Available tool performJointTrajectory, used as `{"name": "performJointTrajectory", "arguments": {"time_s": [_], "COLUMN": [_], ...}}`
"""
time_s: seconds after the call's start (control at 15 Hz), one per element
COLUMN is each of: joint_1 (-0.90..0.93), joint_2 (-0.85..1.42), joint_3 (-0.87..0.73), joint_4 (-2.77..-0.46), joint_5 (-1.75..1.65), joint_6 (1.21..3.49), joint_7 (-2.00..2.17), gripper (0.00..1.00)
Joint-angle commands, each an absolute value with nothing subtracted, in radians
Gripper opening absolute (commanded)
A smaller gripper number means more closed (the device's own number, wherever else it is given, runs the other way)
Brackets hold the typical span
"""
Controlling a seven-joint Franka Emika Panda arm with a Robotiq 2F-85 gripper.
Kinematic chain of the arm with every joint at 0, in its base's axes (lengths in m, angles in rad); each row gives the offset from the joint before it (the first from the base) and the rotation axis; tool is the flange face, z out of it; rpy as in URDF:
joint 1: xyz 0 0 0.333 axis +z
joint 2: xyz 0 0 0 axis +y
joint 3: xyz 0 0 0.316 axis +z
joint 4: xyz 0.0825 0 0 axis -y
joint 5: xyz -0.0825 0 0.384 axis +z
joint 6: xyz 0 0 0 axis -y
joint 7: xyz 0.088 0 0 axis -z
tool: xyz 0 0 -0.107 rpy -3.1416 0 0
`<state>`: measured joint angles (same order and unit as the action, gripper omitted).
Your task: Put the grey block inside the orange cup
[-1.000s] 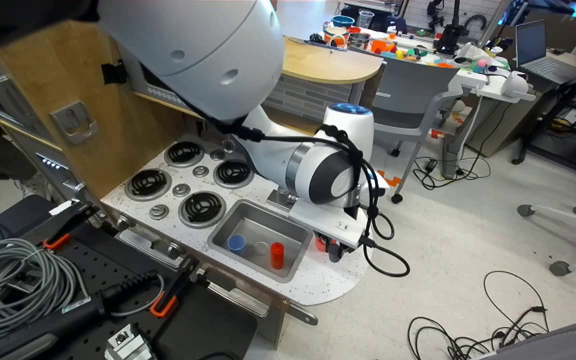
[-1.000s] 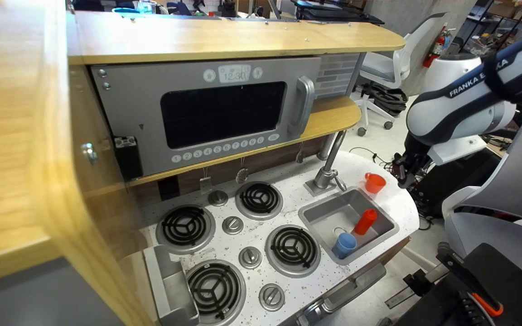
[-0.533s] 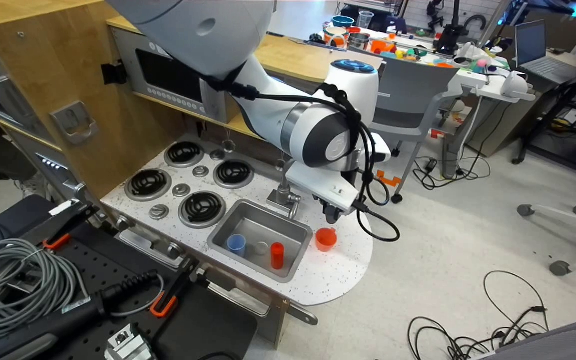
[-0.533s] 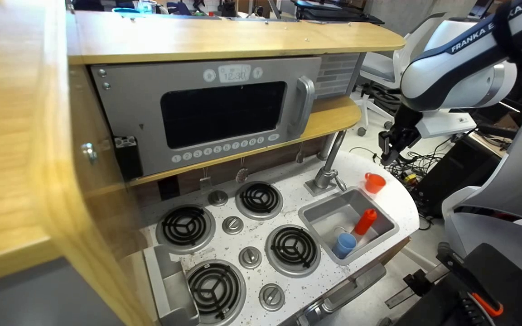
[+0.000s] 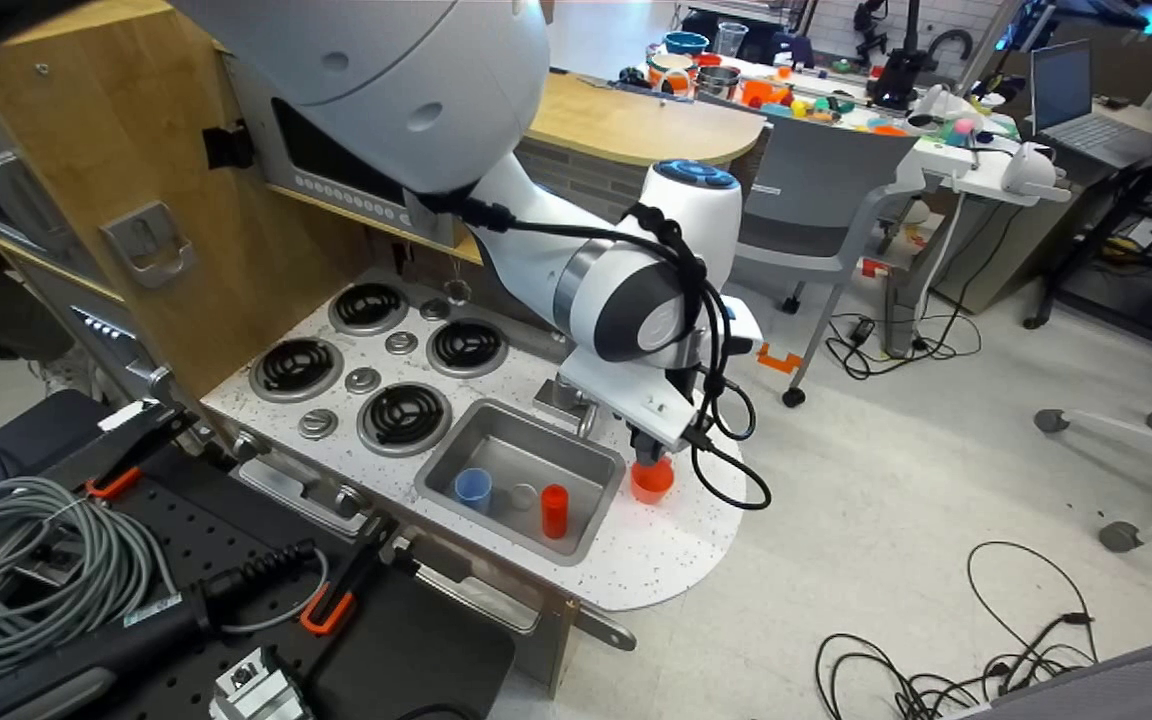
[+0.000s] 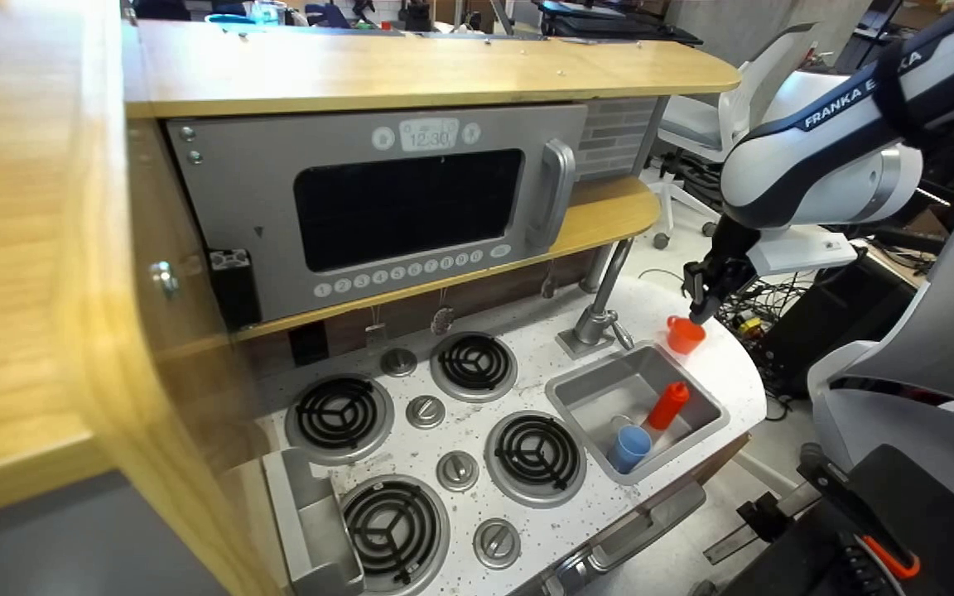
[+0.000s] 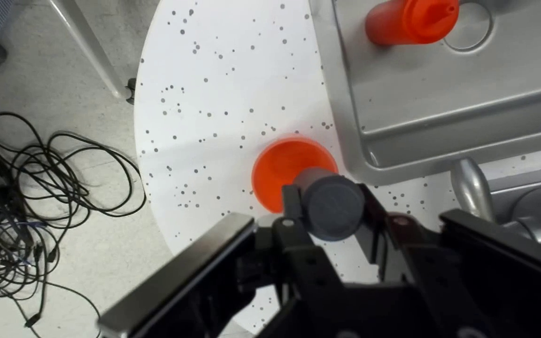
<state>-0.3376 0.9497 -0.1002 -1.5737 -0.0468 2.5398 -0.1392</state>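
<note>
The grey block is a dark grey cylinder (image 7: 335, 209), seen from its round end in the wrist view. My gripper (image 7: 330, 202) is shut on it, a finger on each side. The orange cup (image 7: 277, 171) stands open end up on the white counter. The block's far end overlaps the near right part of the cup's opening in the wrist view. In both exterior views the gripper (image 6: 699, 302) is over the cup (image 6: 684, 336), the block in front of its rim. The cup also shows in an exterior view (image 5: 651, 485). I cannot tell the exact gap between block and cup.
The metal sink (image 5: 496, 425) is beside the cup and holds a red bottle (image 6: 669, 406) and a blue cup (image 6: 630, 449). The faucet (image 6: 601, 310) rises close to the orange cup. The counter's rounded edge (image 6: 754, 364) is on the cup's other side.
The gripper first rose with the grey block, uncovering the cup in an exterior view. It then moved sideways and down to the orange cup. The cup has not moved.
</note>
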Motion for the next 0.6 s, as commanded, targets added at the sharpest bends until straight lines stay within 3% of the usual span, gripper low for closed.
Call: {"name": "performJointTrajectory", "arguments": {"time_s": [0.0, 0.53], "joint_1": [-0.338, -0.350], "joint_2": [1.003, 1.080], "joint_3": [-0.112, -0.131], "joint_4": [-1.515, -1.425], "joint_5": [-0.028, -0.028], "joint_6": [2.540, 2.518], "joint_7": [-0.132, -0.117], "gripper": [0.08, 0.08]}}
